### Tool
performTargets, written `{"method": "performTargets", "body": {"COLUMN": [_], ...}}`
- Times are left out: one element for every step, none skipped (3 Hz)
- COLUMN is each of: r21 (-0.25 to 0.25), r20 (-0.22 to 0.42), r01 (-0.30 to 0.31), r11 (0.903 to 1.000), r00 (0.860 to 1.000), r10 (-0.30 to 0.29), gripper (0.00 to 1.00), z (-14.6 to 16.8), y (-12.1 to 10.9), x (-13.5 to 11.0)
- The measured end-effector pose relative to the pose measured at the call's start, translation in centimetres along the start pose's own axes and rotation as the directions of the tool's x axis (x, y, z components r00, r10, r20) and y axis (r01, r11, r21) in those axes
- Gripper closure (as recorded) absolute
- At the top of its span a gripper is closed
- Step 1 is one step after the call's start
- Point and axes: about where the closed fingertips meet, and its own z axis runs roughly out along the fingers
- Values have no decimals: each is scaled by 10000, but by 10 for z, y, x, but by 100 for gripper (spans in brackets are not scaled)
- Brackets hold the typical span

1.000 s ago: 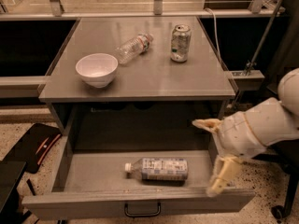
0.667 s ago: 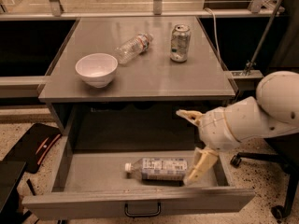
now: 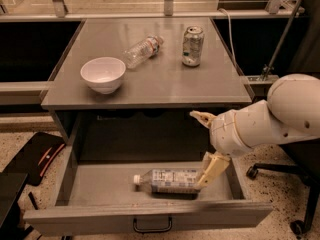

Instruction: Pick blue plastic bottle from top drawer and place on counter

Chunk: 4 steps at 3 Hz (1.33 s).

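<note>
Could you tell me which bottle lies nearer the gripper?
The blue plastic bottle in the top drawer, with the gripper at its base; the other bottle lies on the counter.

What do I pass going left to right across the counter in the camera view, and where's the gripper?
On the counter: white bowl → clear bottle lying on its side → can. The gripper is lower down, open, over the top drawer at the base end of the blue plastic bottle.
</note>
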Motion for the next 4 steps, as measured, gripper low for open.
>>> {"method": "performTargets", "body": {"r21": [472, 1099, 1527, 1524], "r20": [-1261, -1282, -1217, -1215], "r01": [204, 173, 279, 278], "r11": [9987, 9938, 9879, 9879], "r00": [9919, 9917, 9925, 9925], "r10": [-143, -31, -93, -92], "gripper": [0, 0, 0, 0], "z": [16, 49, 50, 50], "y": [2, 4, -6, -6], "x": [1, -2, -5, -5]}}
